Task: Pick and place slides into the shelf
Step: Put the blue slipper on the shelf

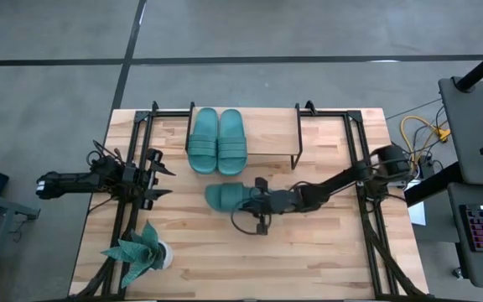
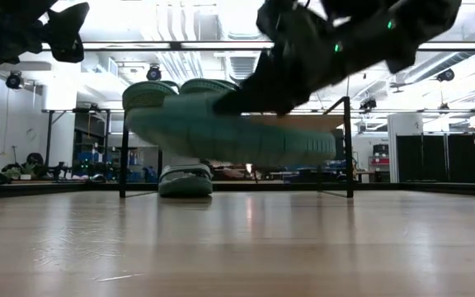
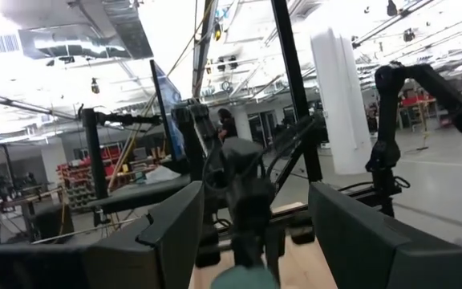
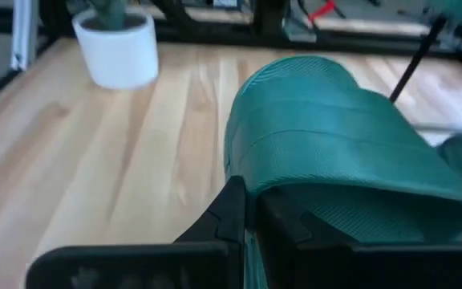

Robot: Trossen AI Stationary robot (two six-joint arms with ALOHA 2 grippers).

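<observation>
right pincer (image 1: 243, 200): clamped shut on the rim of a slide (image 1: 224, 197), fingers pinching the edge beside the strap; the right wrist view shows the ribbed strap (image 4: 351, 152) arching just ahead of the dark fingers (image 4: 229, 215).
held slide: carried clear of the worktop (image 1: 309, 252); the low view shows it hanging level in the air under the pincer, so it looks mid-carry, not resting.
why edge grip: likely because the strap is too wide for the jaws; the thin sole edge gives the fingers something to close on.
pair on top (image 1: 217, 141): two slides lying side by side on the plank of the shelf (image 1: 271, 143), beyond the right pincer, well apart from it; judged already placed.
fourth slide (image 2: 185, 179): seen in the low view on the worktop under the shelf plank, between the wire legs, beyond the right pincer.
shelf position: just ahead of the right pincer; the held slide sits near its front edge, so the lower space looks like the likely target.
left pincer (image 1: 156, 175): jaws part open, nothing between them, parked over the worktop's left side, well away from the slides; judged waiting.
plant (image 1: 139, 252): potted, white pot, on the worktop near the left pincer, off the carry path.
risk: thin edge grip could let the slide swing or slip.
</observation>
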